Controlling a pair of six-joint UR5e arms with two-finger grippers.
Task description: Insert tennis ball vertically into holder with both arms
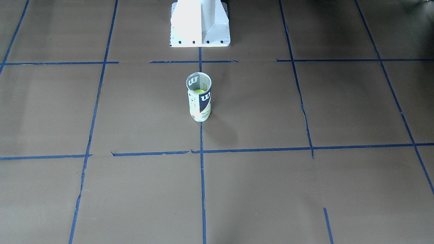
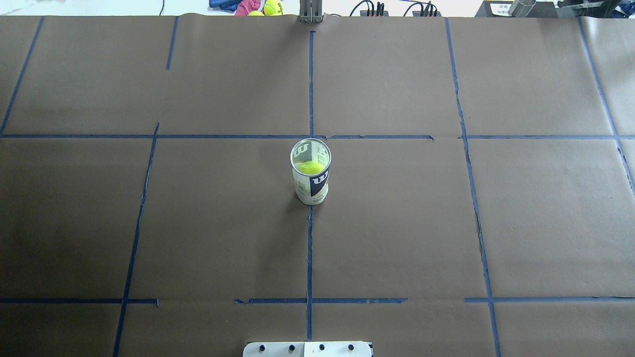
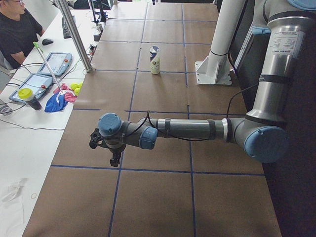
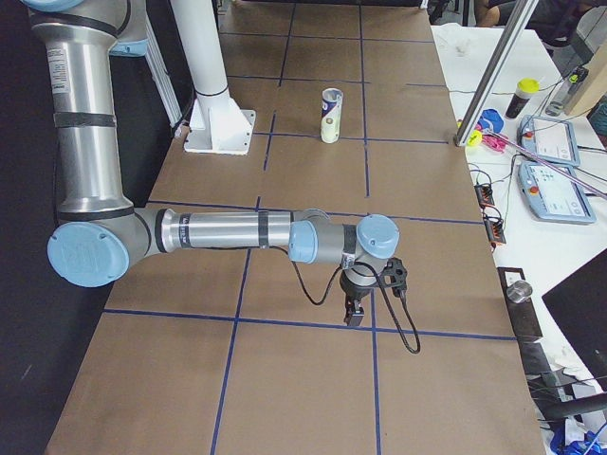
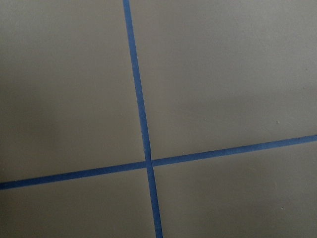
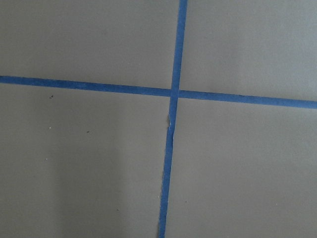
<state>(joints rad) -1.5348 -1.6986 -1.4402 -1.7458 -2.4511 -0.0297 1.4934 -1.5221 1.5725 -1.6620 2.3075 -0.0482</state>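
The holder [image 2: 311, 173] stands upright at the table's middle, on the centre tape line. It also shows in the front view [image 1: 199, 96] and in both side views [image 3: 155, 59] [image 4: 330, 115]. The tennis ball [image 2: 309, 167] sits inside it, seen through the open top and in the front view [image 1: 199, 91]. My left gripper [image 3: 114, 159] hangs over the table's left end, far from the holder. My right gripper [image 4: 354, 313] hangs over the right end. Each shows only in a side view, so I cannot tell whether they are open or shut.
The white pedestal base [image 1: 200, 25] stands on the near side of the holder. Blue tape lines [image 2: 310, 248] grid the brown table. Spare balls and cloth [image 2: 258, 7] lie past the far edge. A side desk holds tablets [image 4: 555, 190], and a person [image 3: 15, 29] sits there.
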